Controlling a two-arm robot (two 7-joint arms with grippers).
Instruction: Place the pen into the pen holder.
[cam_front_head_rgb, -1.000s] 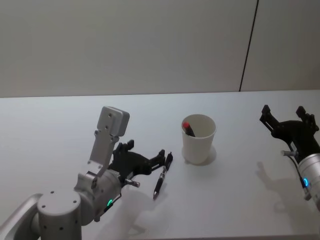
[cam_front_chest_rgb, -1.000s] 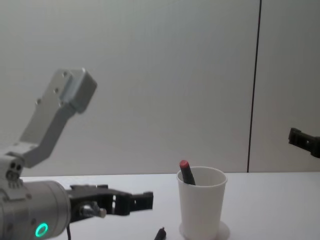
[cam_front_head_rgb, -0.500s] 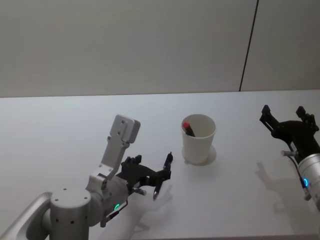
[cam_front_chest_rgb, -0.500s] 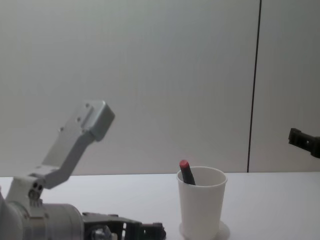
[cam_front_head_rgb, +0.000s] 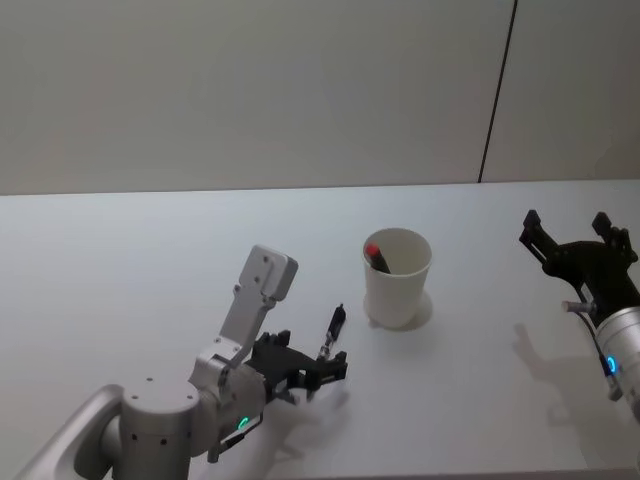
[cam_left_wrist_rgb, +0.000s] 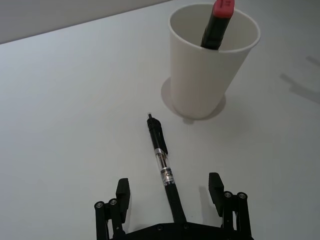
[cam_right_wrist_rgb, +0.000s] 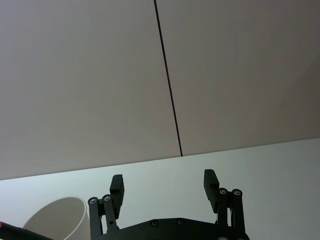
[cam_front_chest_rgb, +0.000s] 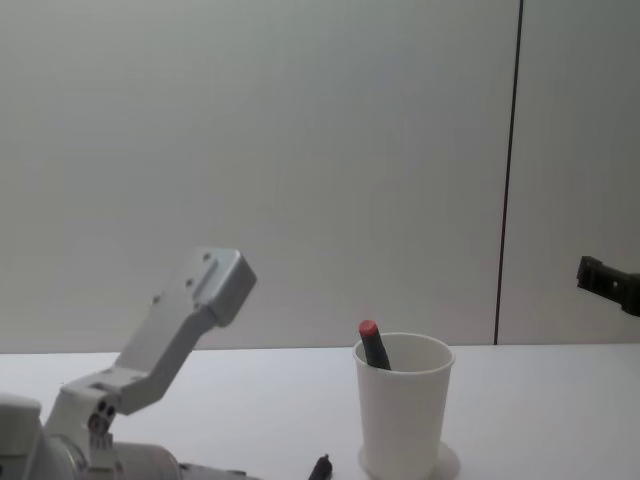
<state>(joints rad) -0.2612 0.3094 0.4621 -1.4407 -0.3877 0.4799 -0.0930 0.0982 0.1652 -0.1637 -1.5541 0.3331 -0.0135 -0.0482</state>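
Observation:
A black pen (cam_left_wrist_rgb: 163, 167) with a clear barrel lies flat on the white table, pointing toward the pen holder (cam_left_wrist_rgb: 210, 70); it also shows as the pen (cam_front_head_rgb: 326, 350) in the head view. The holder is a white paper cup (cam_front_head_rgb: 397, 277) holding a red-capped marker (cam_front_head_rgb: 377, 256). My left gripper (cam_left_wrist_rgb: 170, 192) is open and low over the table, its fingers on either side of the pen's rear half without touching it. My right gripper (cam_front_head_rgb: 573, 243) hangs open in the air far to the right of the cup.
The white table (cam_front_head_rgb: 130, 260) stretches wide on all sides of the cup, with a grey wall behind. My left arm's grey link (cam_front_head_rgb: 256, 300) rises just left of the pen.
My left gripper has moved down, from beside the pen to straddling its rear half. The pen, cup and right arm have stayed put.

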